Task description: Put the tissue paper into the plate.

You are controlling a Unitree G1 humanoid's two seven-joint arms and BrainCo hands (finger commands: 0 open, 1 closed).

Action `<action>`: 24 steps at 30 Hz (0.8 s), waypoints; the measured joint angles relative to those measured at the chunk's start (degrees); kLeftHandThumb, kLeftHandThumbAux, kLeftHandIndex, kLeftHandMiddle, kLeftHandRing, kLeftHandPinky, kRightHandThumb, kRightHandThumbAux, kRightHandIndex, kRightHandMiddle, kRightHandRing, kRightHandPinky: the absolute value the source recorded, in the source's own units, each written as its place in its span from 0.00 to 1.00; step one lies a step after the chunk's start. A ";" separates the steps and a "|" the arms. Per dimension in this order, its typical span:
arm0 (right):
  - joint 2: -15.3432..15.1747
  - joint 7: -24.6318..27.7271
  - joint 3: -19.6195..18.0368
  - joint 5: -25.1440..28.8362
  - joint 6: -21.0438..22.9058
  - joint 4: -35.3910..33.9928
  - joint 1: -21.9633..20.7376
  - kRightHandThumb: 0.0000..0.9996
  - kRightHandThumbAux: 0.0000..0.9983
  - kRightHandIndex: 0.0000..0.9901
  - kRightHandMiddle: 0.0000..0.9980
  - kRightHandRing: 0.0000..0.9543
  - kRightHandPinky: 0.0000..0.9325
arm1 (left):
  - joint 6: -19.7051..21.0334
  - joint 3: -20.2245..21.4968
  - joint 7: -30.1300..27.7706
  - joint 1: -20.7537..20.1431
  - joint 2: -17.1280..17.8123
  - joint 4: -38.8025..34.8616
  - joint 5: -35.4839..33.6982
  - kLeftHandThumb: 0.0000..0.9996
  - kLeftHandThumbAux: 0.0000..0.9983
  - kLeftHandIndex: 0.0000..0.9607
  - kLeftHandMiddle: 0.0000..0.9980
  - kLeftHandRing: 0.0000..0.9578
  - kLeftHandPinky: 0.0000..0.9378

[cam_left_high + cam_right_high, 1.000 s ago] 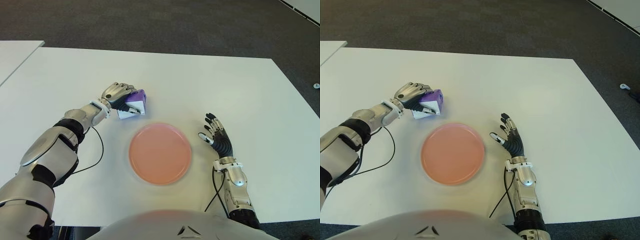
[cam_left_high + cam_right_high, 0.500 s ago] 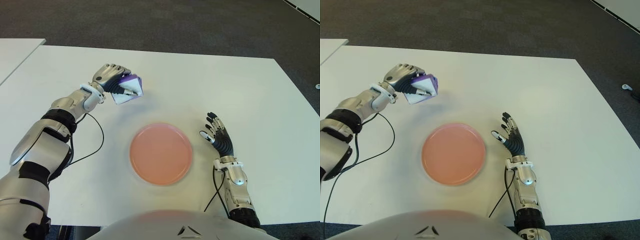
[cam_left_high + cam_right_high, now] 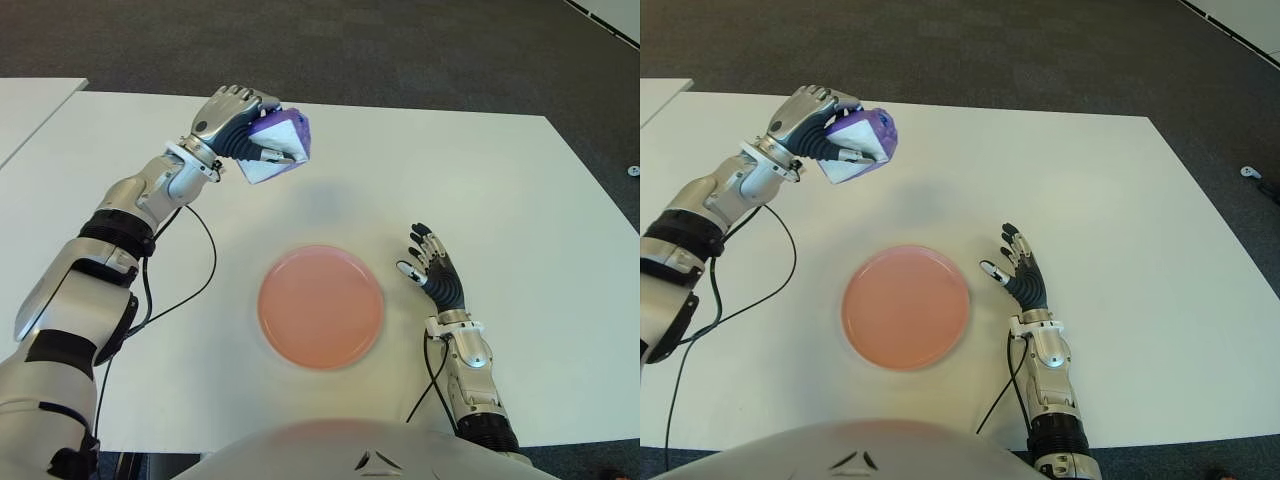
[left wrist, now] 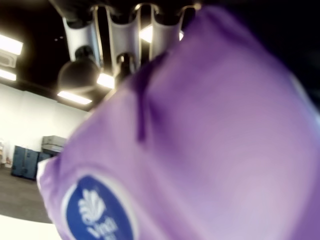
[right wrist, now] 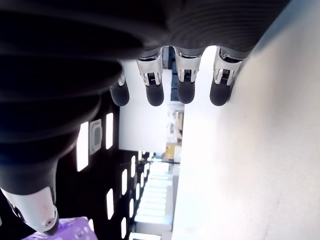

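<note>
While the left hand (image 3: 232, 125) grips the tissue pack (image 3: 277, 146) aloft at the plate's (image 3: 320, 306) eleven o'clock, carry it toward five o'clock before lowering; the right hand (image 3: 432, 272) shows open at three o'clock.

Purple-and-white tissue pack (image 3: 275, 145) – blue round logo; salmon-pink plate (image 3: 320, 307); white table (image 3: 450, 180)

I see the purple and white tissue pack (image 3: 276, 146) held tilted in the left hand (image 3: 232, 119), up off the white table (image 3: 500, 190) and well apart from the round, empty pink plate (image 3: 321, 307) lying flat nearer me.
</note>
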 measured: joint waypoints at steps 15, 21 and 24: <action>0.06 -0.25 -0.01 -0.08 -0.83 1.24 -0.83 0.00 0.64 0.00 0.00 0.00 0.00 | -5.08 1.78 -9.62 14.33 -0.61 -21.46 -2.22 0.73 0.70 0.46 0.85 0.87 0.89; 0.12 -0.82 0.03 -0.38 -0.81 1.33 -0.80 0.00 0.64 0.00 0.00 0.00 0.00 | -7.37 0.74 -15.02 18.39 -1.24 -25.72 -2.32 0.73 0.70 0.46 0.85 0.87 0.88; 0.14 -1.17 0.05 -0.42 -0.81 1.40 -0.80 0.00 0.64 0.00 0.00 0.00 0.00 | -7.96 0.27 -17.57 19.43 -1.50 -26.62 -2.38 0.73 0.70 0.46 0.85 0.87 0.87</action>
